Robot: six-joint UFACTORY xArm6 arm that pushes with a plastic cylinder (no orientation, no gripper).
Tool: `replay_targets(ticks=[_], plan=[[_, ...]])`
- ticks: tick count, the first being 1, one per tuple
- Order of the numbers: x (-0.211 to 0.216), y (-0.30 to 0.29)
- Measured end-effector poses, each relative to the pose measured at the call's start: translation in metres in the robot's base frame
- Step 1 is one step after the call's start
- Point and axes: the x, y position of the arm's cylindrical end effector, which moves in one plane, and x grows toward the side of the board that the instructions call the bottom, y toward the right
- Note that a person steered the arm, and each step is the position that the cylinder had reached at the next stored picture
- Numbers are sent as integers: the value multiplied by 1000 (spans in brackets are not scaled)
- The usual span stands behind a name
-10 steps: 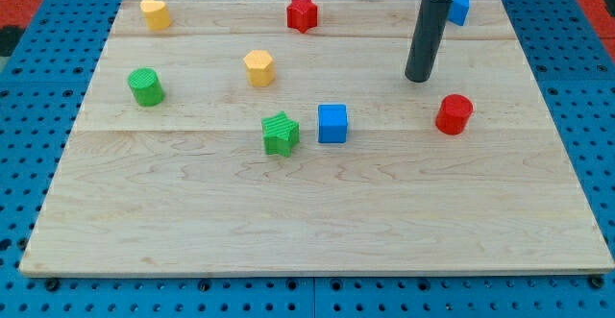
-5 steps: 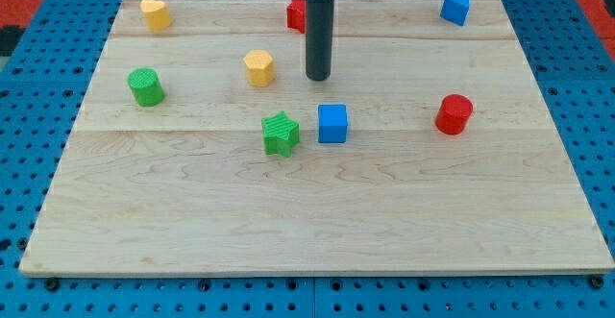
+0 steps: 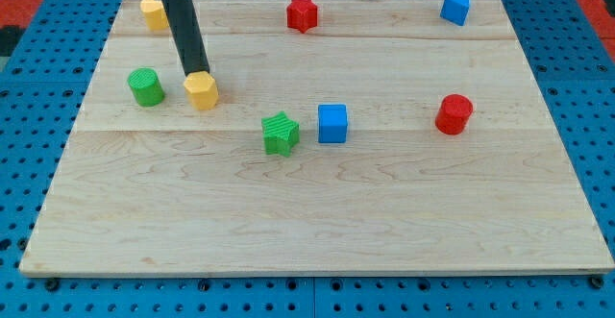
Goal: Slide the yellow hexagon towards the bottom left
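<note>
The yellow hexagon [image 3: 203, 91] sits on the wooden board [image 3: 317, 212] left of centre. My tip [image 3: 196, 72] touches the hexagon's upper edge, from the view's top. The dark rod rises up and to the left from there. The green cylinder [image 3: 146, 86] stands just left of the hexagon.
A second yellow block [image 3: 153, 13], partly behind the rod, is at the top left. A red star [image 3: 302, 13] is at top centre, a blue block [image 3: 456, 8] at top right. A green star [image 3: 280, 133], blue cube [image 3: 332, 123] and red cylinder [image 3: 454, 113] lie mid-board.
My tip swept from the right across the board to the left, reached the yellow hexagon and pushed it left and slightly down, towards the green cylinder. The other blocks stayed put.
</note>
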Motion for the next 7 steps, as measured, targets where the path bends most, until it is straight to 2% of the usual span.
replay_targets(ticks=[2,4,5,7], plan=[[4,0],[-9,-21],[15,23],[73,27]])
